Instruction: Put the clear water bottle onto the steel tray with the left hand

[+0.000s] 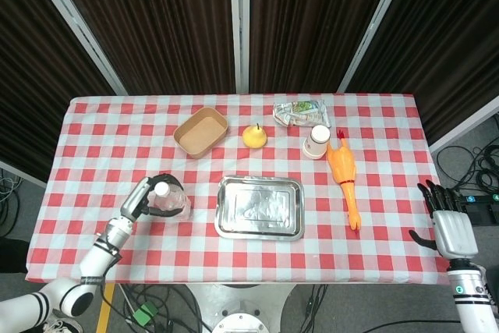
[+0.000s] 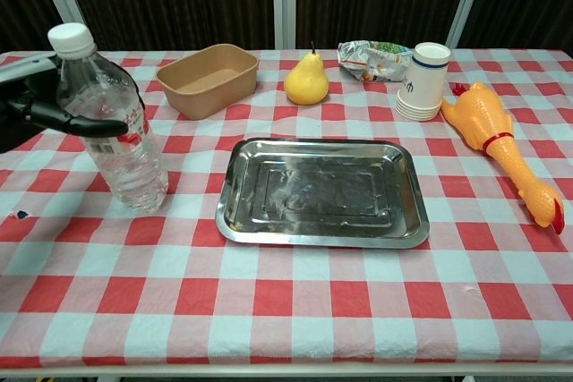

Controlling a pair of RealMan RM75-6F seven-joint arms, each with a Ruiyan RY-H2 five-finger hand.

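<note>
The clear water bottle (image 1: 169, 202) (image 2: 121, 140) with a white cap stands on the checked cloth left of the steel tray (image 1: 260, 207) (image 2: 318, 190). My left hand (image 1: 140, 196) (image 2: 54, 109) wraps around its upper half, with the thumb across the front and the fingers behind. The tray lies flat with nothing in it. My right hand (image 1: 448, 224) hovers off the table's right edge with its fingers spread, holding nothing; the chest view does not show it.
Behind the tray sit a brown paper box (image 1: 200, 131) (image 2: 208, 78), a pear (image 1: 254, 136) (image 2: 306, 80), a stack of paper cups (image 1: 316, 142) (image 2: 423, 80) and a snack bag (image 1: 298, 111). A rubber chicken (image 1: 344, 173) (image 2: 497, 145) lies right of the tray.
</note>
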